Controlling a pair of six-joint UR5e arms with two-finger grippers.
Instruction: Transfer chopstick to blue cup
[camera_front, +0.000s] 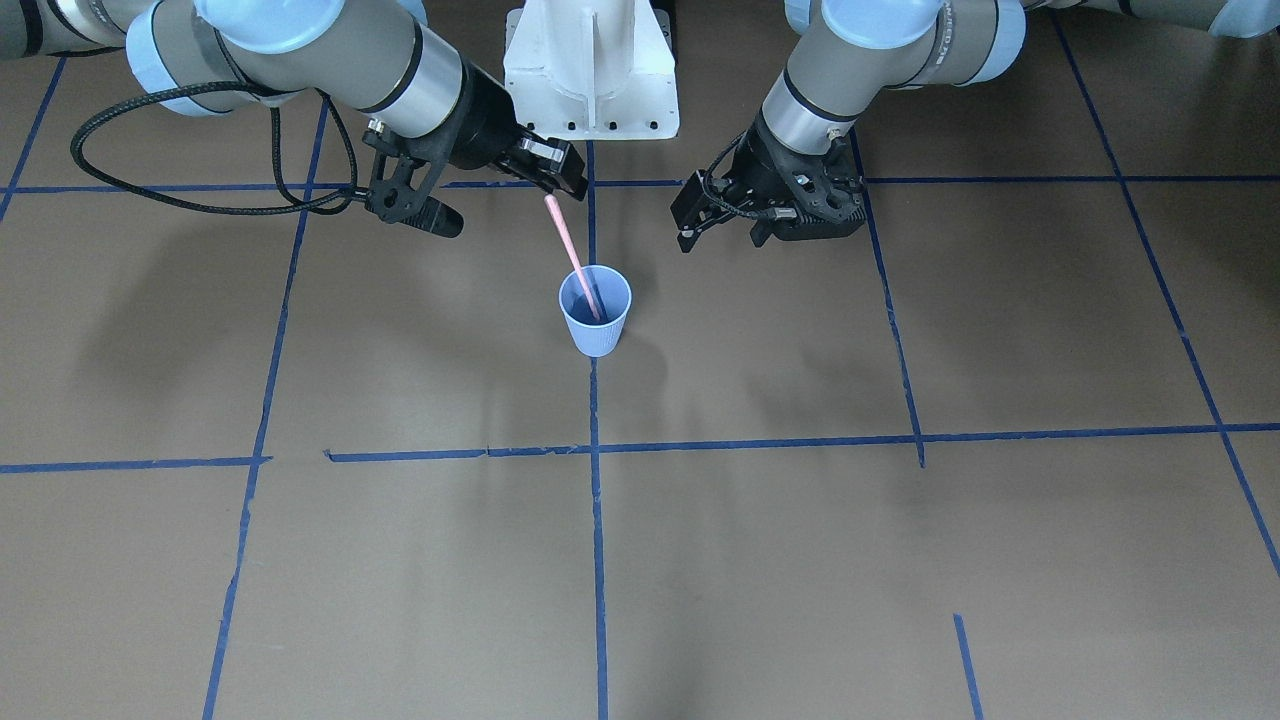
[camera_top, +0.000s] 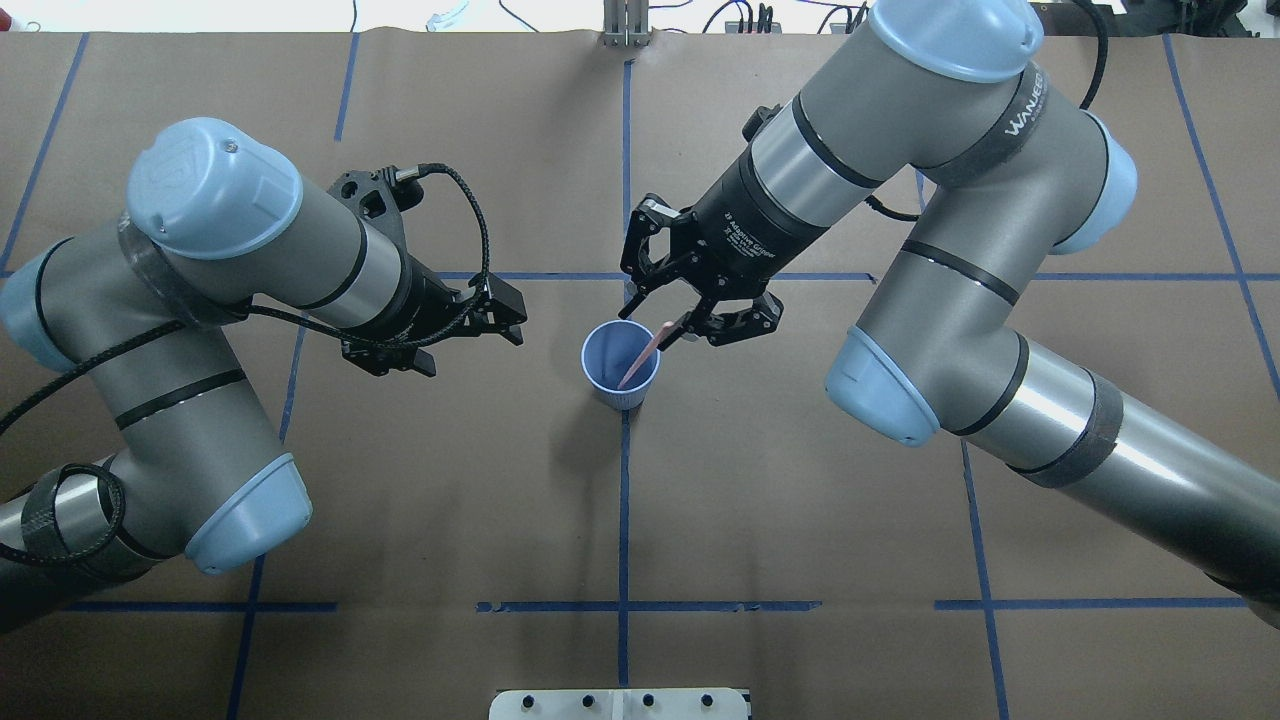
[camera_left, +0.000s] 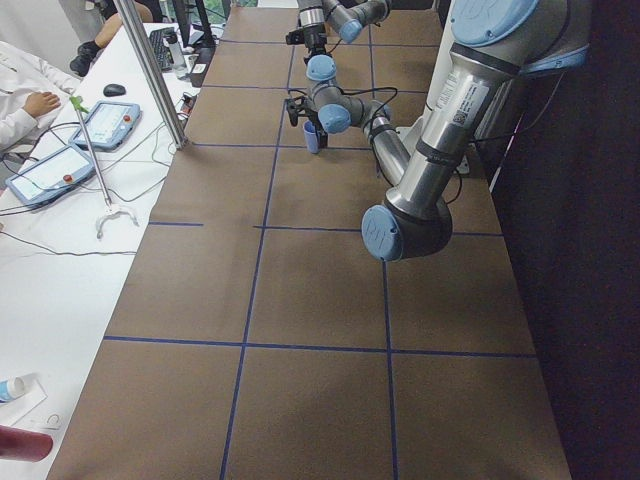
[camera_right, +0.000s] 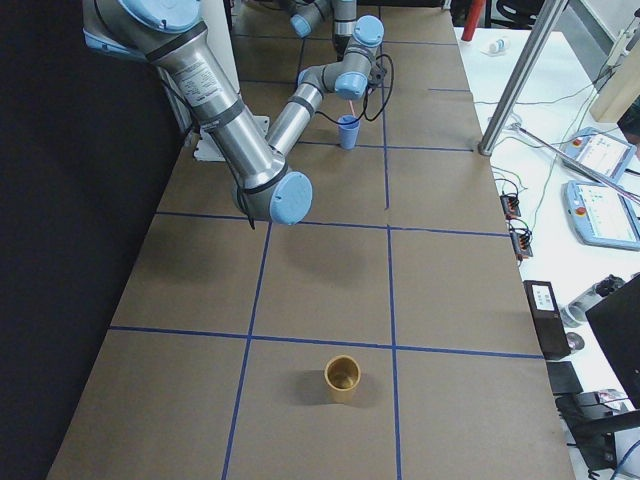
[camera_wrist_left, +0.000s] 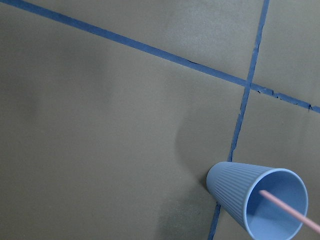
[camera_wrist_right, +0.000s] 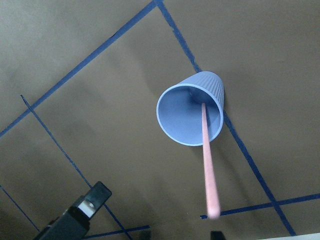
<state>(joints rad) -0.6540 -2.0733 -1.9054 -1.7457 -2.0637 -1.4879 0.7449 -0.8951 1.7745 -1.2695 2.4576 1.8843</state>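
the chopstick (camera_front: 573, 258) stands slanted in the blue cup (camera_front: 596, 335), tip on the bottom, shaft on the rim, midway between the tabletop (camera_front: 800, 560) side edges, nearer the base edge. my right fingers (camera_wrist_right: 82, 212) are partly open and grip nothing. left fingers (camera_top: 505, 305): i can't tell. i'd say the drop is done; next, lift clear without nudging the stick.

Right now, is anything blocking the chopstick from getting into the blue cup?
Nothing visible does. The chopstick already has its lower end inside the blue cup, and its shaft leans on the rim. Its upper end is beside the open right pincer. The left pincer hangs on the cup's other side, apart from both.
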